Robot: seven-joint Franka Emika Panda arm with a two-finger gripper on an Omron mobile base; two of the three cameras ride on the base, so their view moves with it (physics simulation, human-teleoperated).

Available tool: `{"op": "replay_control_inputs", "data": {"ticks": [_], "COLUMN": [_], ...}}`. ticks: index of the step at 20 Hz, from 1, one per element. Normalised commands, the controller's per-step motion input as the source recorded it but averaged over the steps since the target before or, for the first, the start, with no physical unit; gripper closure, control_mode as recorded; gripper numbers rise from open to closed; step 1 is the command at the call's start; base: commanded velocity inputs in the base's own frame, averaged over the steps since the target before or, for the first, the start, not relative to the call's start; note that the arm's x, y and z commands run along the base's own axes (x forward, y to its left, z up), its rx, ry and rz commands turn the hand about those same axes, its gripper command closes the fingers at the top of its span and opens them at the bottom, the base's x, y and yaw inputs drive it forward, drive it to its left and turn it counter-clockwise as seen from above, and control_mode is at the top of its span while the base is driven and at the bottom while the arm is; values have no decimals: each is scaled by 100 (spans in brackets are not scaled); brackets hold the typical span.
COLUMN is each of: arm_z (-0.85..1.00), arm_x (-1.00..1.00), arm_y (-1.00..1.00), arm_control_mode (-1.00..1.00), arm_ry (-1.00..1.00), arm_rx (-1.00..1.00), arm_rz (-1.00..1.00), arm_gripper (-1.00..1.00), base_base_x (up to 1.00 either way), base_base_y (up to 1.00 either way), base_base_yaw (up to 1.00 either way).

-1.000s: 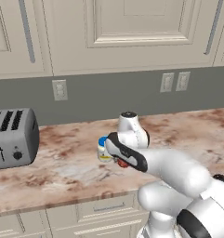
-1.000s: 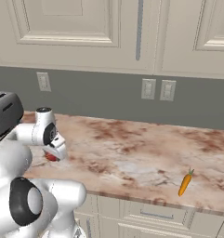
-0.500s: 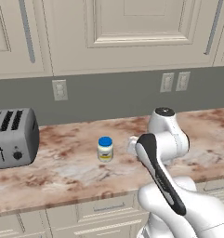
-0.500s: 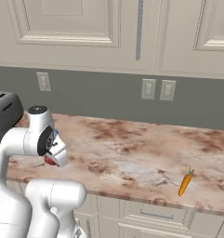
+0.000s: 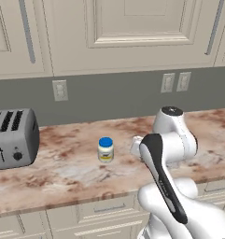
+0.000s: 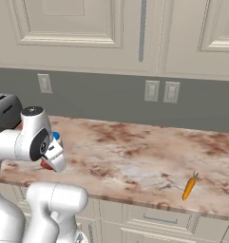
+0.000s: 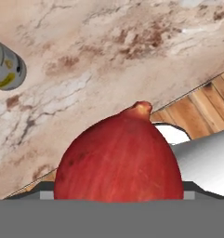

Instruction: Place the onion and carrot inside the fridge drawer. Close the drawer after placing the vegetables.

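Red, round onion (image 7: 119, 155) sits between the jaws of my tool (image 6: 50, 161), gripped wide, above the marbled brown stone bench (image 6: 135, 156). Near it stands a small blue-capped jar (image 5: 105, 149). Well apart, the orange carrot (image 6: 189, 186) lies near the bench's front edge.

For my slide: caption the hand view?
Round red onion close before the camera, above the marbled brown countertop.
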Motion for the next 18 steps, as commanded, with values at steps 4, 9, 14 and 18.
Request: {"op": "replay_control_inputs", "data": {"ticks": [4, 9, 14, 18], "arm_z": [19, 38, 0, 0], "arm_x": [-4, -18, 0, 0], "arm_y": [-34, -32, 0, 0], "arm_control_mode": [-100, 100, 100, 100], "arm_ry": [-10, -14, 0, 0], "arm_rx": [0, 0, 0, 0], "arm_rz": [1, 5, 0, 0], "arm_gripper": [100, 100, 100, 100], "base_base_x": [0, -16, -67, -100], "base_base_y": [0, -14, -5, -14], "base_base_yaw": [0, 5, 6, 0]}}
